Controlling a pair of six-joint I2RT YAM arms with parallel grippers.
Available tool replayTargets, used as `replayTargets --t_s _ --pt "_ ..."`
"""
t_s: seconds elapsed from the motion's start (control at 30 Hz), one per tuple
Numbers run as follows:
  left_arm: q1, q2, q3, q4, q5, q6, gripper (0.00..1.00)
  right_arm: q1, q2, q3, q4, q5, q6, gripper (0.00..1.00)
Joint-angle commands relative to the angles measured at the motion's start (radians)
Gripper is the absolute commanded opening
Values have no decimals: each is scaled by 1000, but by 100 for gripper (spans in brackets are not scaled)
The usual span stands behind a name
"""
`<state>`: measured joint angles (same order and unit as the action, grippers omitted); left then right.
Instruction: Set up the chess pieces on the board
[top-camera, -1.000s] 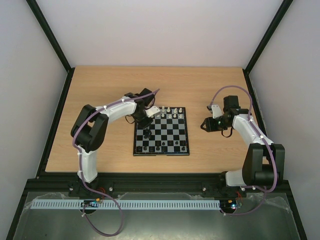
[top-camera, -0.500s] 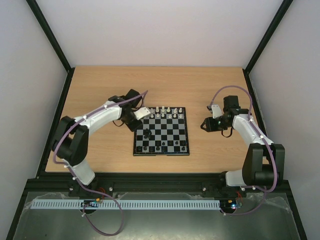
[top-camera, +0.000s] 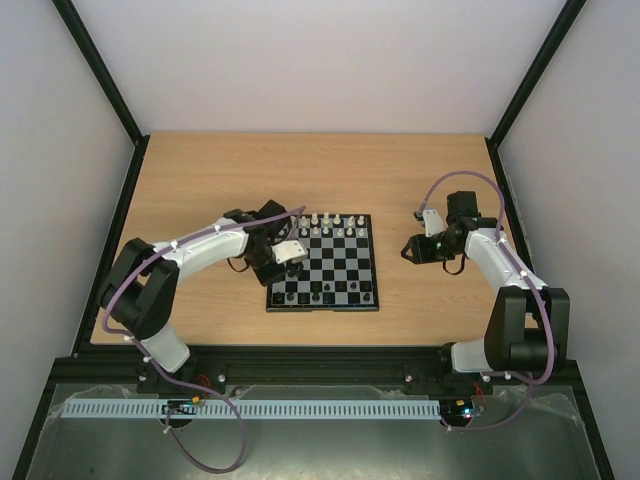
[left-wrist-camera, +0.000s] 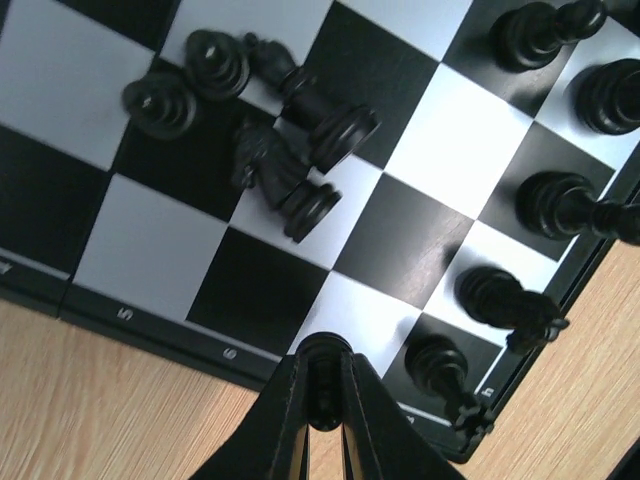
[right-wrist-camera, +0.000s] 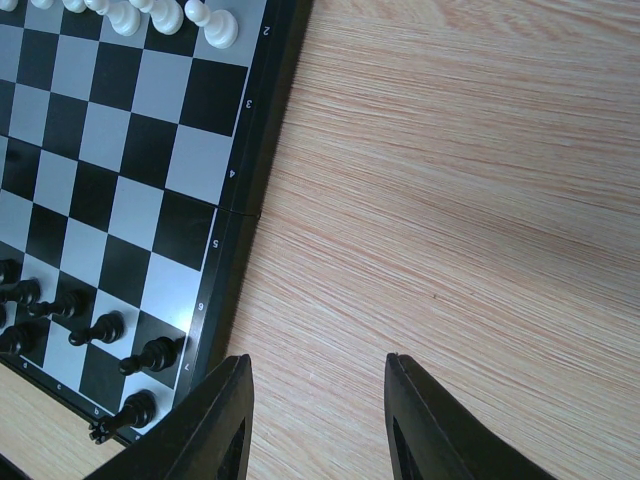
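Observation:
The board (top-camera: 340, 262) lies mid-table, with white chess pieces (top-camera: 336, 222) along its far rows and black ones (top-camera: 322, 294) along its near rows. My left gripper (top-camera: 286, 262) hovers over the board's left edge. In the left wrist view it (left-wrist-camera: 325, 385) is shut on a small black piece (left-wrist-camera: 325, 372). Beyond it, two black pieces (left-wrist-camera: 290, 180) lie toppled on the squares beside two upright pawns (left-wrist-camera: 190, 85), and more black pieces (left-wrist-camera: 560, 200) stand along the right rim. My right gripper (top-camera: 414, 249) is open and empty over bare wood to the right of the board (right-wrist-camera: 120, 200).
The wooden table (top-camera: 200, 180) has black frame posts at its left and right edges. In the right wrist view white pieces (right-wrist-camera: 160, 15) stand at the board's top and black ones (right-wrist-camera: 100, 330) at its lower left.
My left gripper swung left off the board's far-left corner, then came back toward the near part of its left edge. The right arm has not moved.

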<state>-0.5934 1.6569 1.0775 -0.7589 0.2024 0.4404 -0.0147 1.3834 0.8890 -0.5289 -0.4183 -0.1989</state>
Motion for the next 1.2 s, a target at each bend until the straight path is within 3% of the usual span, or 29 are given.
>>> replayTargets --t_s 0.0,0.5,0.9,1.17 --pt "-18 38 3 15 2 -18 6 -4 11 10 -29 -11 -14 37" --pt "-41 77 -2 -16 7 -6 7 -4 18 2 -19 -11 -14 37" --pt "-11 35 54 -36 6 -5 25 -4 37 31 -32 -10 -17 37" --pt "60 32 174 -29 99 -42 33 -4 30 21 -28 -8 -14 37"
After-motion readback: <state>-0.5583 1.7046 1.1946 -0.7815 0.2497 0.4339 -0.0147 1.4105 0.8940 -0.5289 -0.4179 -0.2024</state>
